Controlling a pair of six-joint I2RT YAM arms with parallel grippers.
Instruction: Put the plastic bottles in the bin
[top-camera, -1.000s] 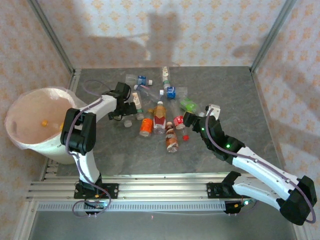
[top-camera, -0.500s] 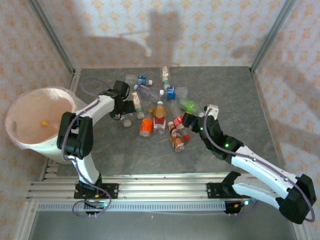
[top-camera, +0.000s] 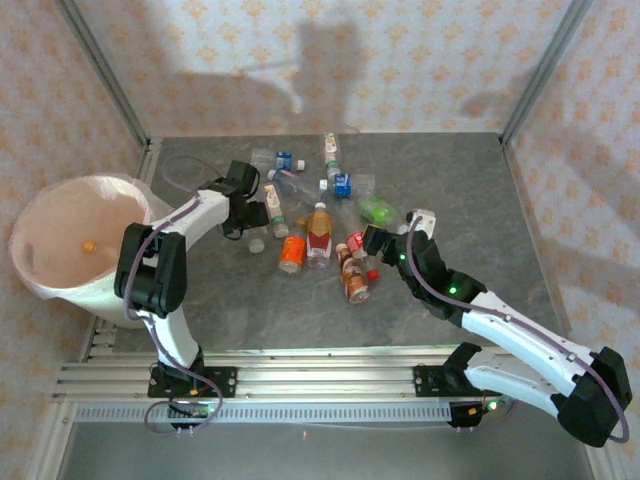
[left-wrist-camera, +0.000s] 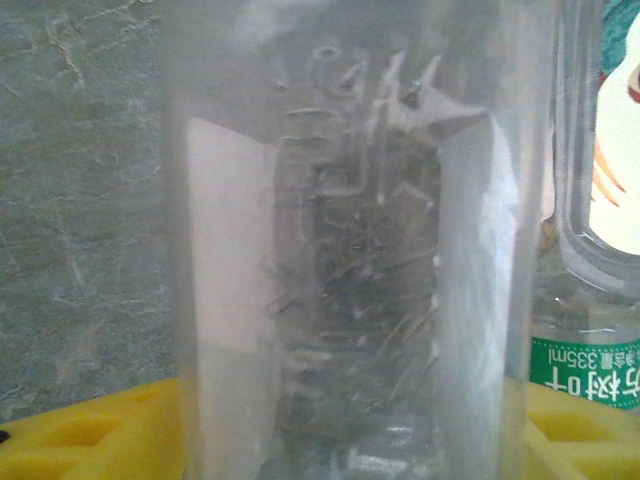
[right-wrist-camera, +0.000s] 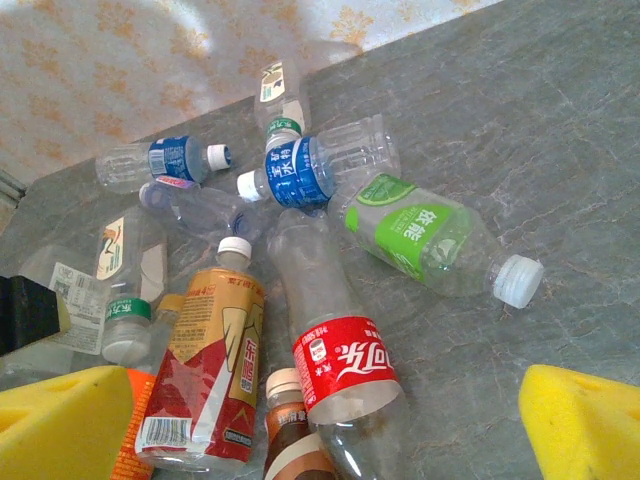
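Bottles: a loose heap (top-camera: 319, 232) mid-table, all lying on their sides, with clear, blue, green, red and gold labels mixed.
Bin: (top-camera: 85, 292) at the far left, beyond the table's left edge and well apart from the heap. It has a pale pink liner with one small orange thing on its floor.
Clear bottle: (left-wrist-camera: 350, 250) at the heap's left edge, hard up against the left wrist camera. A neighbour with a green band lies just beside it on the right.
Left gripper: (top-camera: 252, 214) at the heap's left side. Its yellow pads (left-wrist-camera: 80, 445) stand either side of the clear bottle — I cannot tell whether they press on it or only flank it.
Right gripper: (top-camera: 372, 240) at the heap's right edge, jaws spread wide, holding nothing. Its yellow pads (right-wrist-camera: 580, 420) sit low at both corners of the wrist view.
Red-label bottle: (right-wrist-camera: 345, 365) between those pads and ahead of them — not touched by either.
Gold-label bottle: (right-wrist-camera: 215, 370) just left of the red-label one, white cap pointing away.
Green-label bottle: (right-wrist-camera: 415, 235) to the right, white cap toward bare table.
Blue-label bottle: (right-wrist-camera: 300, 170) farther back, near the wall.
Table: (top-camera: 450, 170) grey, stone-patterned.
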